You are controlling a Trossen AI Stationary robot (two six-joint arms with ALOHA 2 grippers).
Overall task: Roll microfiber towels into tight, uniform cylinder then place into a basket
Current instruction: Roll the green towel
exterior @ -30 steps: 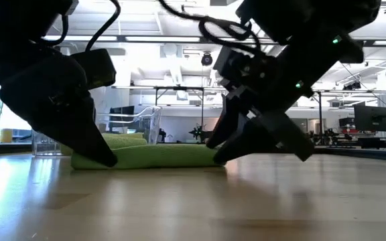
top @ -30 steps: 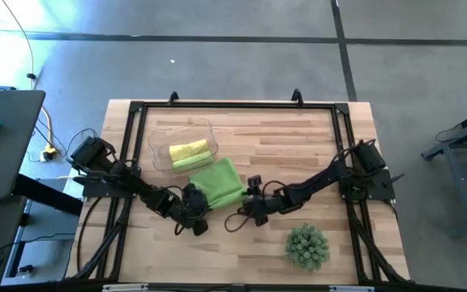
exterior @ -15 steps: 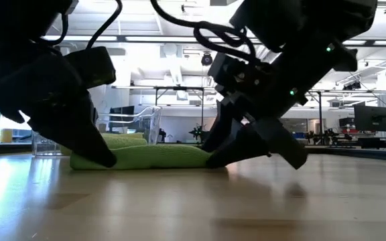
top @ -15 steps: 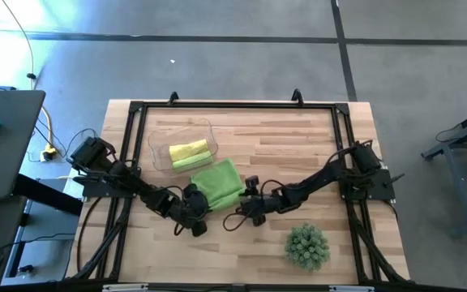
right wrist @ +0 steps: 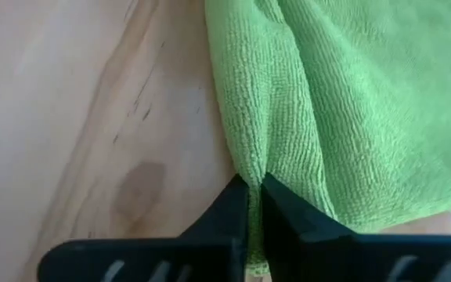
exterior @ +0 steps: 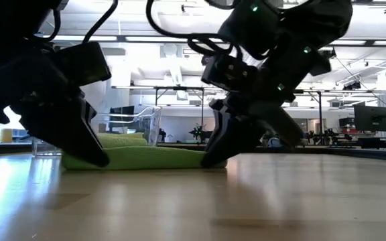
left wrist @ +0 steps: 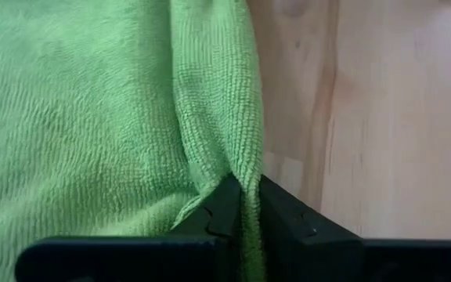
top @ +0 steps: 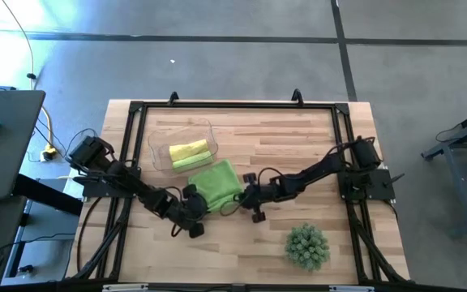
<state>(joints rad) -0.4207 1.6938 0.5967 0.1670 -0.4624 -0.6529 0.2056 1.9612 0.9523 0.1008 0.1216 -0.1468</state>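
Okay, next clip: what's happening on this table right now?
Both arms are working on one lime green towel lying flat on the wooden table. The left gripper is shut on the towel's edge at one corner, and the right gripper is pinched shut on the edge at the other. The clear basket beside it already holds a yellow roll and a green roll. A spiky green plant sits untouched near the right arm.

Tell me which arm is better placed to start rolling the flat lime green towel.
Neither clearly; it looks like a two-arm step. The left gripper pinches one near corner of the flat lime green towel, the right gripper the other, jaws shut on the fabric. Both sit at the edge farthest from the basket.
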